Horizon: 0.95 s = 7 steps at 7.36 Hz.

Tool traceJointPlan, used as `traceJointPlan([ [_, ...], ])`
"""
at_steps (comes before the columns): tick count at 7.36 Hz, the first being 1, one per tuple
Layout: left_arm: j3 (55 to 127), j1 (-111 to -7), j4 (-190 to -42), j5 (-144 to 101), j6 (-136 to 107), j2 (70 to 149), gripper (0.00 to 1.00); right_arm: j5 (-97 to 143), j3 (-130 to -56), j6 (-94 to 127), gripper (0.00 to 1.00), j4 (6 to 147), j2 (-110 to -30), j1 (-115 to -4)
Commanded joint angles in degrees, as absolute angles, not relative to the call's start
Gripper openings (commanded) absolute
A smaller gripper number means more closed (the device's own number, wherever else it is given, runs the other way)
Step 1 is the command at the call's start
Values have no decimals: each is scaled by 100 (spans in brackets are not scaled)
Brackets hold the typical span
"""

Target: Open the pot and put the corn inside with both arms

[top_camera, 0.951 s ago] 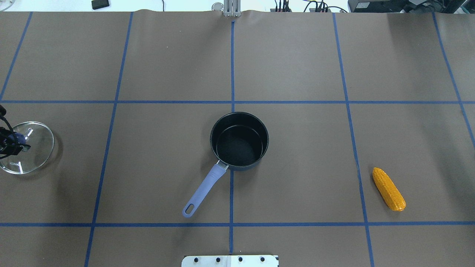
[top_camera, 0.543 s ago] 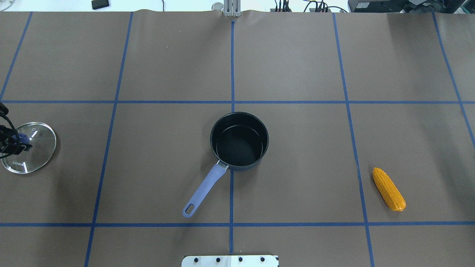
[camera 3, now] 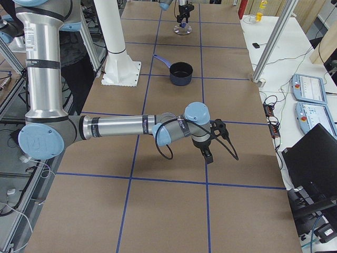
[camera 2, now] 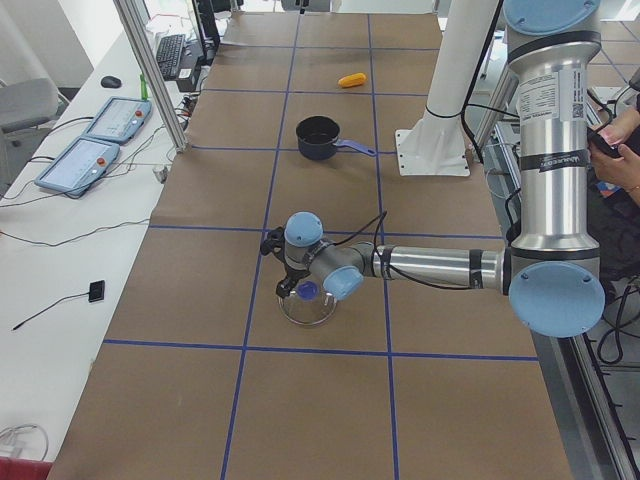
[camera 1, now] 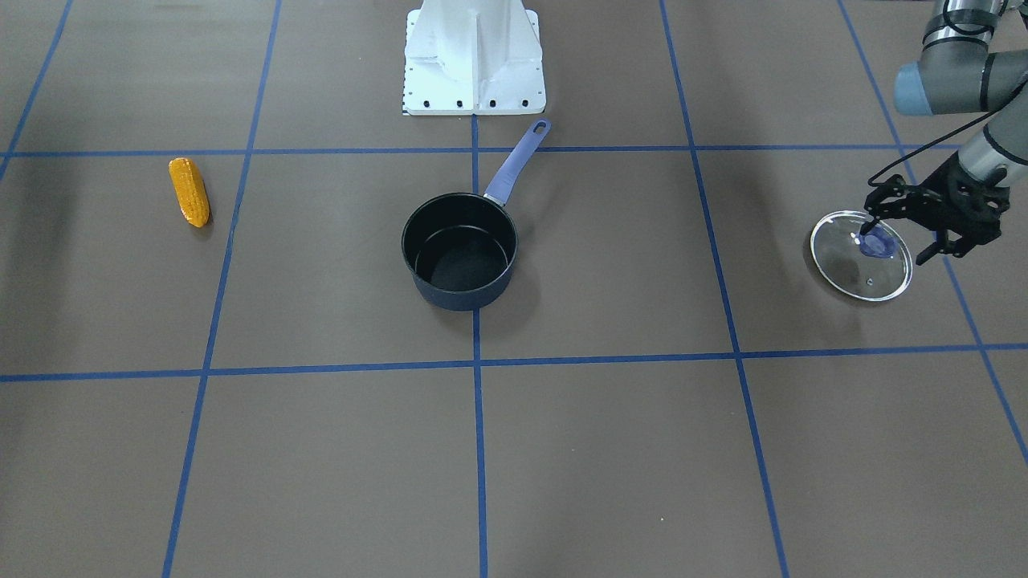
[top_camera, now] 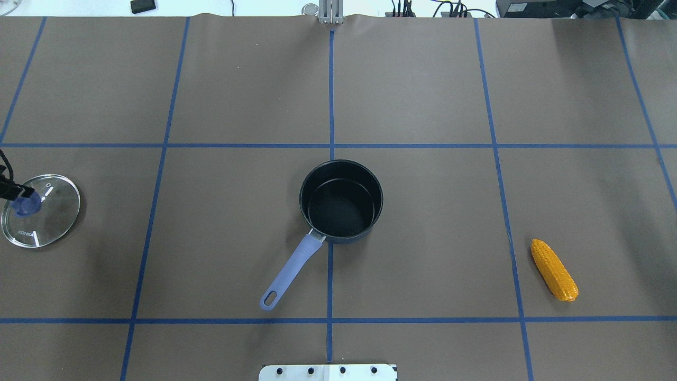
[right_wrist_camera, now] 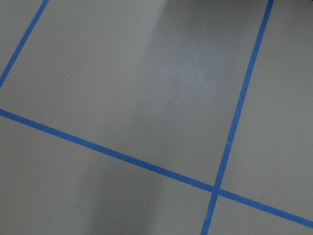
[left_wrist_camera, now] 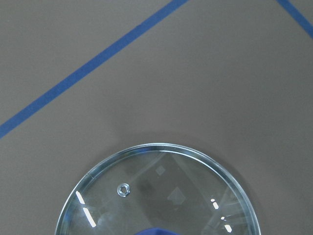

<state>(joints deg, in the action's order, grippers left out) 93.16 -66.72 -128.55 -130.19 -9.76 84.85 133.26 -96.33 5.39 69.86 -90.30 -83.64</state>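
The black pot with a blue-grey handle stands open and empty at the table's middle; it also shows in the front view. Its glass lid with a blue knob lies flat at the far left. My left gripper is open, its fingers apart, both off to one side of the knob and slightly above it. The lid also shows in the left wrist view. The corn lies on the table at the right, also in the front view. My right gripper shows in the right side view; I cannot tell its state.
The white base pedestal stands in front of the pot, its handle pointing toward it. Blue tape lines grid the brown table cover. Control pendants lie on the side bench beyond the table.
The left gripper has opened off the lid's knob and drawn back to the left, so the knob is now uncovered. The lid lies still. Pot and corn have not moved.
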Motion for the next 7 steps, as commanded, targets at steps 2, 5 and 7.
traceJointPlan([
  [2,9597,-8283,-10547,-13209,469,8639,98,13333,-9957,1675,100,6715,-9053,-7947],
  [5,9606,-9138,-9508,-13568,458,8606,98,13193,-10790,2984,100,6715,-9324,-7263],
  [7,9764,-9149,-9527,-13887,177,8666,98,12266,-11484,4169,100,6715,-9701,-6193],
])
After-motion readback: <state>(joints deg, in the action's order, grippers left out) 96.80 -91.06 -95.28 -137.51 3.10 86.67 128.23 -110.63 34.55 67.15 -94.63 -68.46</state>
